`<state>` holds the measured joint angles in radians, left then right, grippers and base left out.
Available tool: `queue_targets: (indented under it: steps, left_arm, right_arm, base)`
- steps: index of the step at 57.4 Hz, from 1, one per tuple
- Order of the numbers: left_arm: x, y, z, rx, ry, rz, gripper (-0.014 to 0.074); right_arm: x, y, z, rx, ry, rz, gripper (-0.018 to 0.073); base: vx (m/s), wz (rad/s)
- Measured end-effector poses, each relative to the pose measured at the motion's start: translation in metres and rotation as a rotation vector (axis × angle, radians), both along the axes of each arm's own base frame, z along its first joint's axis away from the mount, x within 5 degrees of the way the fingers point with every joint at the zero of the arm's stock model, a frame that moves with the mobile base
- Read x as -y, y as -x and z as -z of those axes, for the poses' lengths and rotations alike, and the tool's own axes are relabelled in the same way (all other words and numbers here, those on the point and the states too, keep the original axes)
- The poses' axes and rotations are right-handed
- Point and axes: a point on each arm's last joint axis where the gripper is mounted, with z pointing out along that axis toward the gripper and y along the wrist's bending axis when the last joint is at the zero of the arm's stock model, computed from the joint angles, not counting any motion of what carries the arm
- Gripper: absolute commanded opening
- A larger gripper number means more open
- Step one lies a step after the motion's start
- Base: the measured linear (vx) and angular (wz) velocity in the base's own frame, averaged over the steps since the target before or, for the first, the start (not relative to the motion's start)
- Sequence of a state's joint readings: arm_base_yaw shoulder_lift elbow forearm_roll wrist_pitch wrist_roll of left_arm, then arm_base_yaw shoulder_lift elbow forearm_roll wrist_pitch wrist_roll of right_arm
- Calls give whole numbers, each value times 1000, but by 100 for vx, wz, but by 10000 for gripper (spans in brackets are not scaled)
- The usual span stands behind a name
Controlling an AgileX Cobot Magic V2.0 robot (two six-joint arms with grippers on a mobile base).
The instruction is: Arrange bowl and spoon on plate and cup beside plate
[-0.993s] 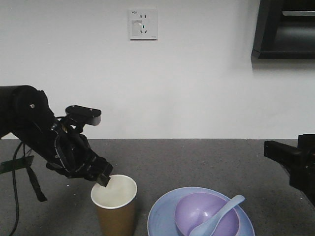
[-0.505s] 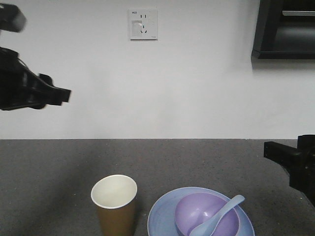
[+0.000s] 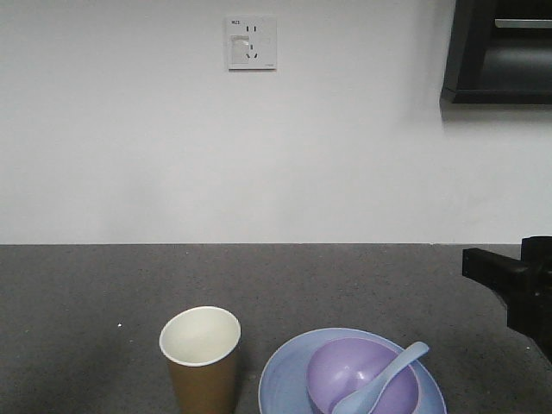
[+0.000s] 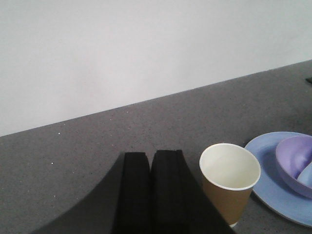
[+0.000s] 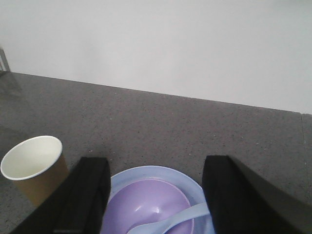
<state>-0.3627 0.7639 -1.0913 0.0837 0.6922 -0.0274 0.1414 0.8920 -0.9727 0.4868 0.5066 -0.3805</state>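
Note:
The brown paper cup [image 3: 200, 358] stands upright on the dark counter, just left of the light blue plate [image 3: 278, 379]. The lavender bowl [image 3: 358, 371] sits on the plate, and the pale blue spoon [image 3: 385, 382] rests in the bowl with its handle over the right rim. In the left wrist view my left gripper [image 4: 150, 158] is shut and empty, left of the cup [image 4: 230, 178] and apart from it. In the right wrist view my right gripper [image 5: 156, 165] is open and empty, its fingers [image 5: 92, 170] spread either side of the bowl [image 5: 151, 202] and plate [image 5: 146, 173].
My right arm [image 3: 517, 285] juts in at the right edge of the front view. A white wall with a socket [image 3: 250, 41] rises behind the grey counter [image 3: 259, 276]. A dark cabinet [image 3: 500, 52] hangs at the upper right.
My left arm let go at the cup's rim, rose up and to the left, and has left the front view. The cup stays standing. The right arm has not moved.

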Motion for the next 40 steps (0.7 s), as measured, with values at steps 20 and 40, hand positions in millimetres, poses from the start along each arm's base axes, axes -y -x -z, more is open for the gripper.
queue_targets:
  steps: [20,40]
  left_arm:
    - [-8,21,-7,56,19,-2,-7]
    - [-25,22,40,196,-47,-133,-6]
  right_arm:
    - [0,0,0,0,0,0,476]
    - [0,0,0,0,0,0,476]
  base:
    - [0,0]
    - [0,0]
